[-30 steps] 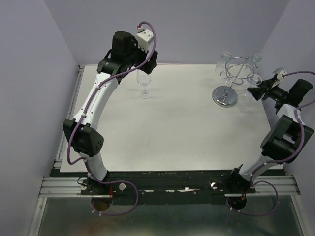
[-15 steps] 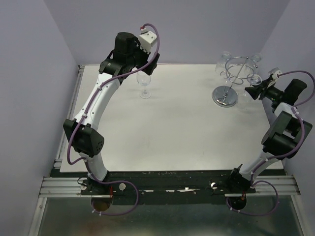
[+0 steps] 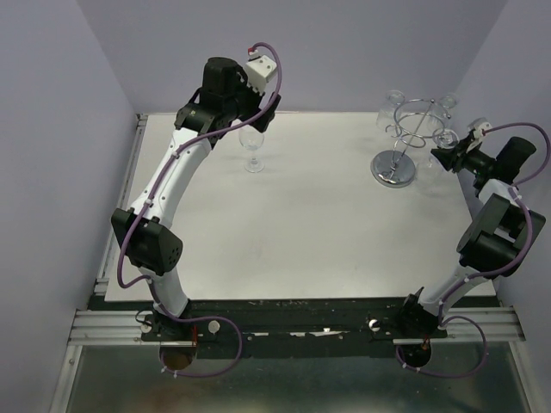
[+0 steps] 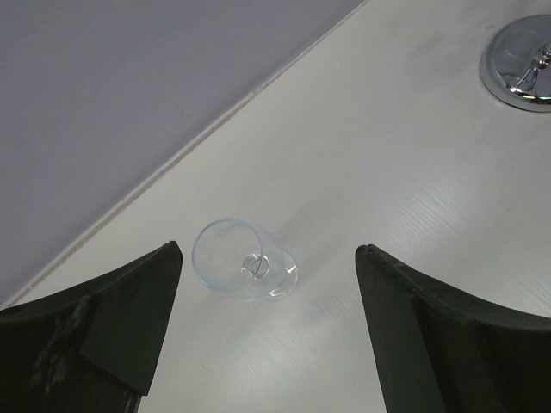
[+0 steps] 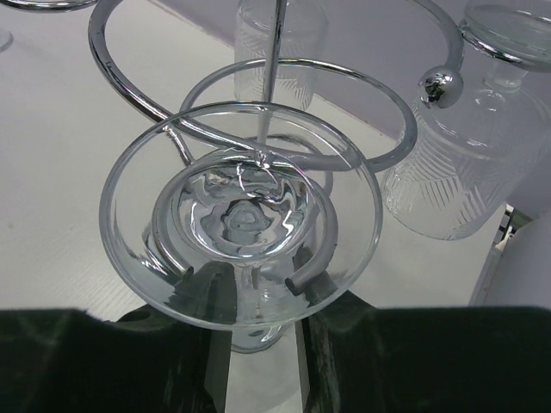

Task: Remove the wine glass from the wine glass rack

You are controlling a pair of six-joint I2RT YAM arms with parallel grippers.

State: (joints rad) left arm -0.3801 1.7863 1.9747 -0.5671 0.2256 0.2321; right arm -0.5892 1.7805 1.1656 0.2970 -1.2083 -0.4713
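Partway done. Right gripper (image 5: 256, 348) is at the wine glass rack (image 3: 393, 167), dark fingers either side of the lower part of the hanging wine glass (image 5: 241, 215). The contact is hidden at the bottom edge of the wrist view, so I can't tell if they are clamped or just bracketing it. That glass hangs upside down, its foot resting on a chrome ring just beside the post, not lifted out yet. Two more patterned glasses (image 5: 465, 163) hang just behind.

Across the table (image 3: 301, 241) near the far edge, left gripper (image 4: 267, 254) has its fingers wide apart, holding nothing, directly above the standing wine glass (image 4: 245, 268). That glass is upright on the table and off the rack.

Left to do: slide the hanging glass out of its ring and set it down.
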